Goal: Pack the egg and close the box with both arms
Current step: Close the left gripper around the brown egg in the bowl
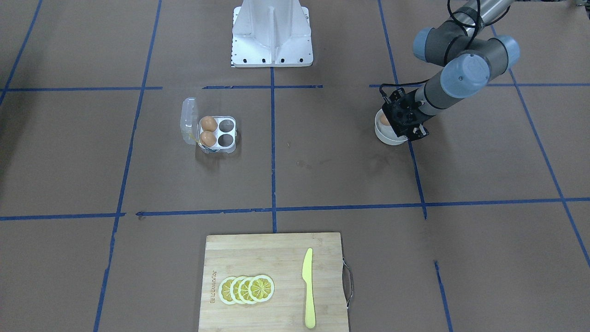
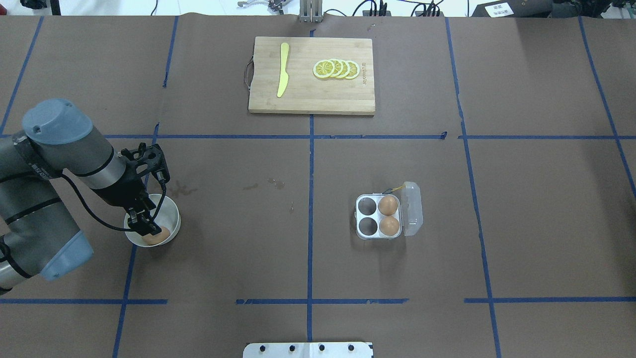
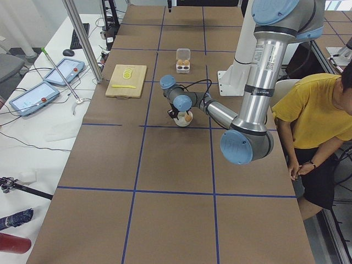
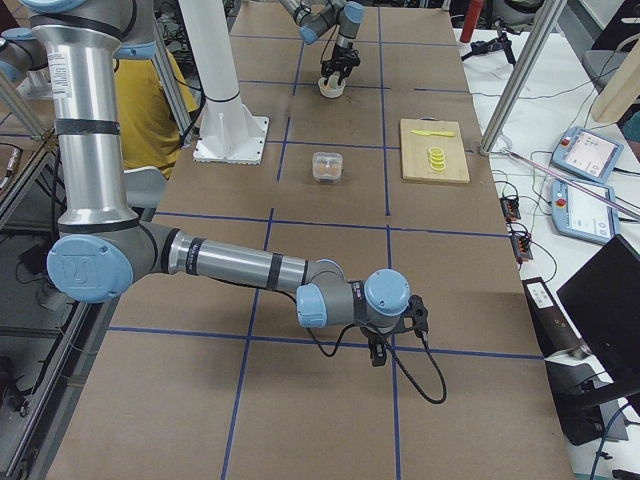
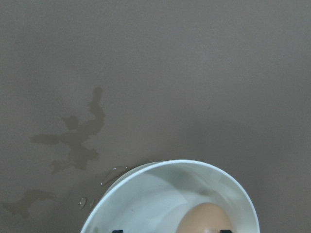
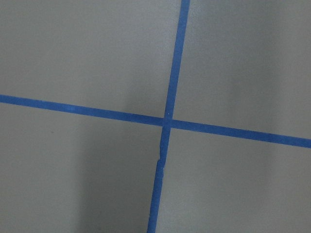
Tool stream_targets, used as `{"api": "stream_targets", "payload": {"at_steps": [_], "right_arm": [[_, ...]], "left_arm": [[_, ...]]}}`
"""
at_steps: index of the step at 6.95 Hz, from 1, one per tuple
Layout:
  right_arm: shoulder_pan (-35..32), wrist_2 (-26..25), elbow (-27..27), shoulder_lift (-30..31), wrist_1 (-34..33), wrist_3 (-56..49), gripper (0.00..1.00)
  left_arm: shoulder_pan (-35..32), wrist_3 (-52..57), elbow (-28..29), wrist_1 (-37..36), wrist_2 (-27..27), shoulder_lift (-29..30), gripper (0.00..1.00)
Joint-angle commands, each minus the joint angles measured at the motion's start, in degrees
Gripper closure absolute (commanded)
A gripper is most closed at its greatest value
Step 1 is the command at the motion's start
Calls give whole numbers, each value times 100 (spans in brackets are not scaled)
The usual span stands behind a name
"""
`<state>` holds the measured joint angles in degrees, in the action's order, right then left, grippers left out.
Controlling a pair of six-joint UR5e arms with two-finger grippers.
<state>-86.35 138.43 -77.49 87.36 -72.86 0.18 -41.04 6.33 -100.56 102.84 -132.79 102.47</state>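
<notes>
An orange-brown egg (image 2: 158,235) lies in a round white bowl (image 2: 169,208) at the table's left. My left gripper (image 2: 143,226) reaches down into the bowl beside this egg. In the left wrist view the egg (image 5: 205,219) sits low in the bowl (image 5: 160,187), with two black tips just showing at the bottom edge, apart. The clear box (image 2: 366,234) stands right of centre with its lid (image 2: 413,209) open. It holds two eggs (image 2: 388,205) in its right cells; the two left cells are empty. My right gripper (image 4: 378,352) shows in the exterior right view and at the top edge of the left view, low over bare table, and I cannot tell its state.
A wooden cutting board (image 2: 311,97) at the far middle carries lemon slices (image 2: 337,69) and a yellow knife (image 2: 282,69). The white pedestal (image 1: 272,37) stands at the robot's side. A wet stain (image 5: 77,141) marks the paper by the bowl. A person in yellow (image 3: 308,115) sits beside the table.
</notes>
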Motion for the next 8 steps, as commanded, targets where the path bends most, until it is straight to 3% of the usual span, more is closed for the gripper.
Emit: {"api": "stream_targets", "payload": {"at_steps": [1,8], "right_arm": [[13,0,6,0,0,0,0],[39,0,50,0,0,0,0]], "left_arm": [[9,-9,10,0,-10,-7,27],[132,-53,71,-9,-10,-7,31]]}}
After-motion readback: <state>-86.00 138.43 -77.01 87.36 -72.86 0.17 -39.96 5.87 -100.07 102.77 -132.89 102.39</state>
